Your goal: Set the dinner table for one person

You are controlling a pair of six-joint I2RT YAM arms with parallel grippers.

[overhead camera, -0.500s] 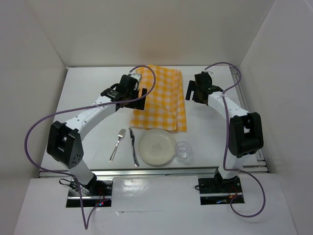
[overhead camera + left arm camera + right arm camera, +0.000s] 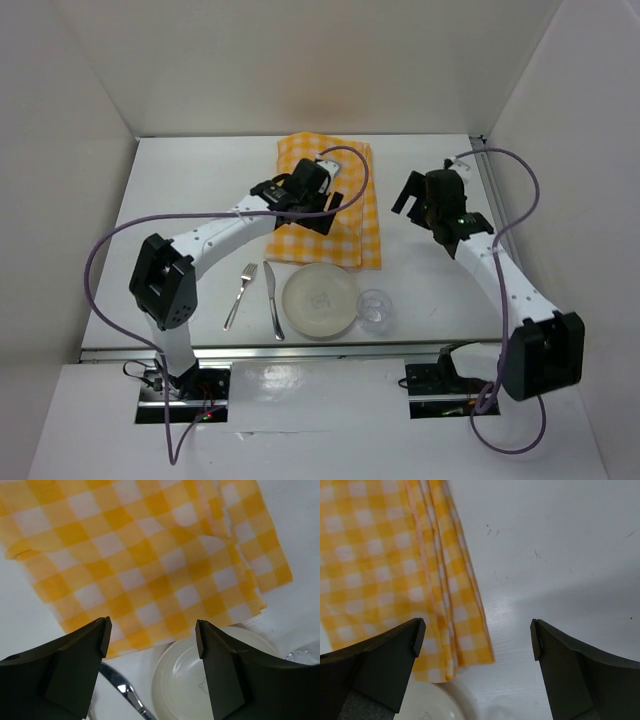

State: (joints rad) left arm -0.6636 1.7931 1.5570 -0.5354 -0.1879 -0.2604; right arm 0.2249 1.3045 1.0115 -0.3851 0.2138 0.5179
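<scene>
The desk is a plain white matte surface that fills the floor of the enclosure between white walls and carries every other item. The left arm reaches in from the near-left corner, and its left gripper hangs above the near part of the cloth with its jaws spread wide and nothing between them. The right arm reaches in from the near-right corner. Its right gripper is likewise spread wide and empty, over bare desk just to the right of the cloth. The yellow-and-white checked cloth lies flat at the centre-rear of the desk, with folded layers visible along its right edge. The round white plate sits just in front of the cloth's near edge. The knife lies just left of the plate and the fork lies left of the knife, both with handles toward the near edge. The clear glass stands upright just beside the plate on its right.
</scene>
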